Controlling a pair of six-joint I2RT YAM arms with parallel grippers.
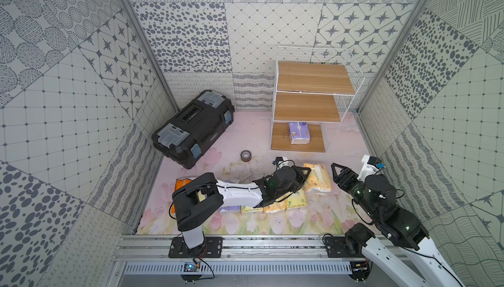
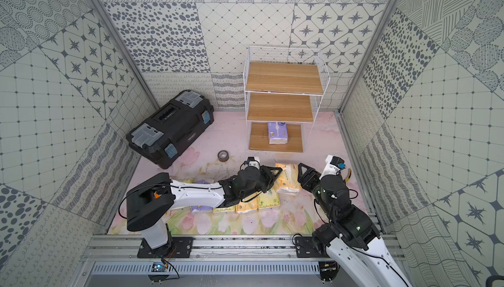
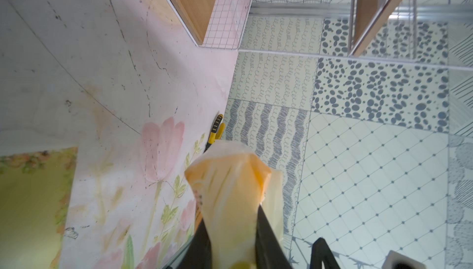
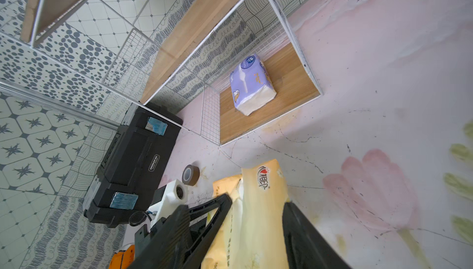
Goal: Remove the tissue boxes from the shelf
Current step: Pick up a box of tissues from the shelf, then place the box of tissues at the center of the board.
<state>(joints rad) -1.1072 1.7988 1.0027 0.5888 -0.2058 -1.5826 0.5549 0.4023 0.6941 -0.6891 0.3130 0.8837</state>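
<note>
Lowest tier of the shelf (image 1: pixel 281 139) and the floor mat (image 1: pixel 245 225) before it, read left to right. (a) removed packs (image 1: pixel 296 201), in a row near the mat's front edge. (b) purple pack (image 1: pixel 299 133), the only one left on the shelf: it lies about mid-width on the lowest board, long axis running front to back and slightly skewed, white end toward the board's front edge, far end under the middle board. Judged light, soft and slick in its film; a pinch across the short width, entering from the front edge, looks safest. (c) left gripper (image 1: pixel 305 178), jaws nearly closed, pinching the crumpled wrapper of a yellow-orange pack (image 1: pixel 319 180) over the mat just before the shelf's front edge. (d) right gripper (image 4: pixel 258 203), jaws spread wide, holding nothing
</note>
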